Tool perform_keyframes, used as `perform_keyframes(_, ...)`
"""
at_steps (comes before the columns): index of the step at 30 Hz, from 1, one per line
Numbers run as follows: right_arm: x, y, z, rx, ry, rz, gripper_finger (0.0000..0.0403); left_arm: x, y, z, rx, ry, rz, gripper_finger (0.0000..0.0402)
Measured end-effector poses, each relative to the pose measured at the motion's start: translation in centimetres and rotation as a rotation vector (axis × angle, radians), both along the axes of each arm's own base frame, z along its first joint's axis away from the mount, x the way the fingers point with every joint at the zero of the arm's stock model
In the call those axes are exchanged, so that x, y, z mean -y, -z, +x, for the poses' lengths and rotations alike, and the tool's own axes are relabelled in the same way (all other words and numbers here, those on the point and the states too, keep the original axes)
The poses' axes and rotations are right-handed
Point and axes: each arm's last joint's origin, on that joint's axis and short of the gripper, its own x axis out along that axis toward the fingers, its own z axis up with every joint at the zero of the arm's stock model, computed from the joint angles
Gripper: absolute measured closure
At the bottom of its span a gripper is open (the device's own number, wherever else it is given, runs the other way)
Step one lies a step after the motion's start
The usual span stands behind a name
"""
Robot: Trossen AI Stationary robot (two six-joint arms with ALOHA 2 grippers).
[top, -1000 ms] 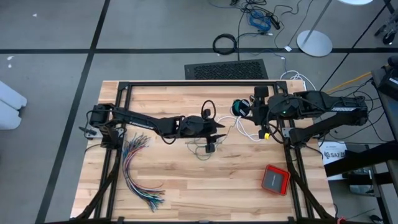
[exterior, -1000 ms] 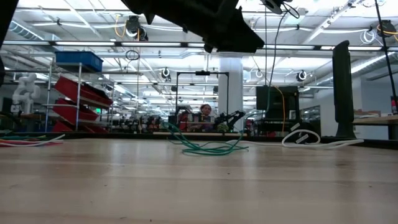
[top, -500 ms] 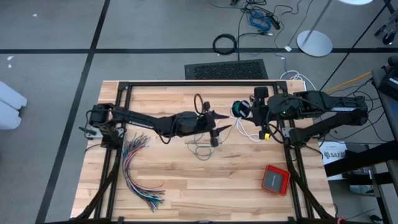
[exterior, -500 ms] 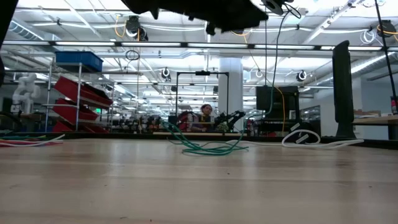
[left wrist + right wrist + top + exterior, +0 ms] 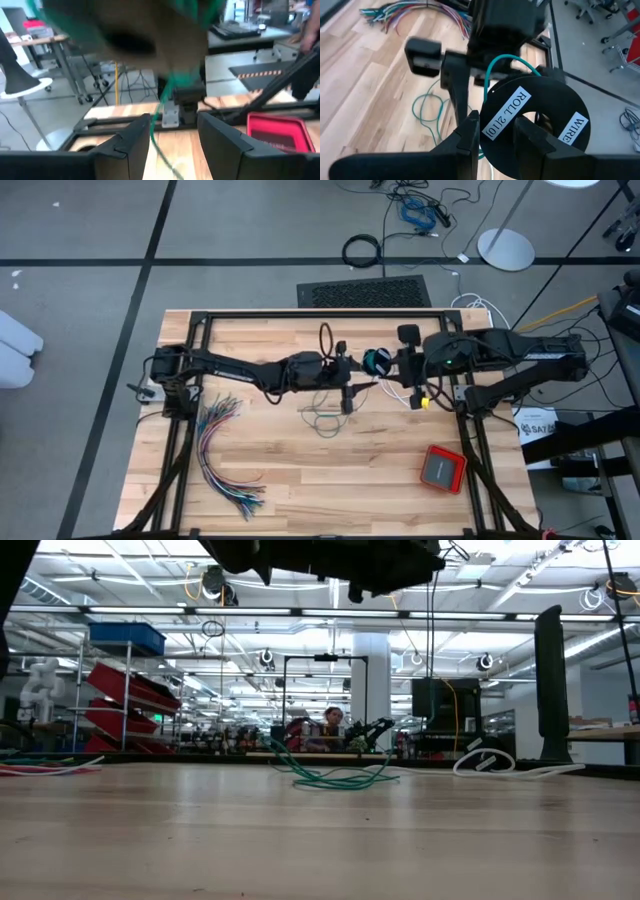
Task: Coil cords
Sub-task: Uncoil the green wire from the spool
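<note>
right gripper point(image 5: 495, 135): clamped on black wire spool point(image 5: 535, 127) (labels "ROLL 2|10", "WIRE")
left gripper point(image 5: 172, 132): mid-table, facing spool; fingers apart around teal-green cord point(image 5: 162, 105), grip unclear
cord: runs from spool to loose tangle on table point(image 5: 270, 480)

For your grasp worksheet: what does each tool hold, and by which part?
The right tool clamps the black wire roll by its rim. The left tool stands open; the teal cord only runs between its fingers.
</note>
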Motion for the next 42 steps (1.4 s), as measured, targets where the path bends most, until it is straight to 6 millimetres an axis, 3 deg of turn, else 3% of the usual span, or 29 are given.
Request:
perform_keyframes(10,-0.2,0.8,1.7,-0.024,-0.022,-0.027,0.0325,0.1,0.2,0.0,-0.045,0.036,-0.004,0.0247)
perform_keyframes(20,-0.2,0.7,1.8,-0.009,-0.035,-0.015,0.0325,-0.6,0.3,0.0,-0.052,0.007,0.008,0.0392)
perform_keyframes(24,-0.4,0.7,1.8,-0.011,-0.072,0.039,0.0325,-1.8,0.5,-0.1,-0.088,-0.111,0.035,0.0397)
perform_keyframes(32,-1.6,1.3,1.2,-0.098,-0.182,0.150,0.0325,-5.9,1.3,-1.2,-0.232,-0.326,0.032,0.0400)
perform_keyframes(38,-1.4,2.4,0.1,-0.249,-0.072,0.156,0.0325,-6.3,-2.0,-2.8,-0.157,-0.321,0.029,0.0400)
perform_keyframes(42,0.0,2.7,-0.3,-0.292,0.114,0.067,0.0325,-4.5,-4.9,-4.2,-0.089,-0.179,0.032,0.0401)
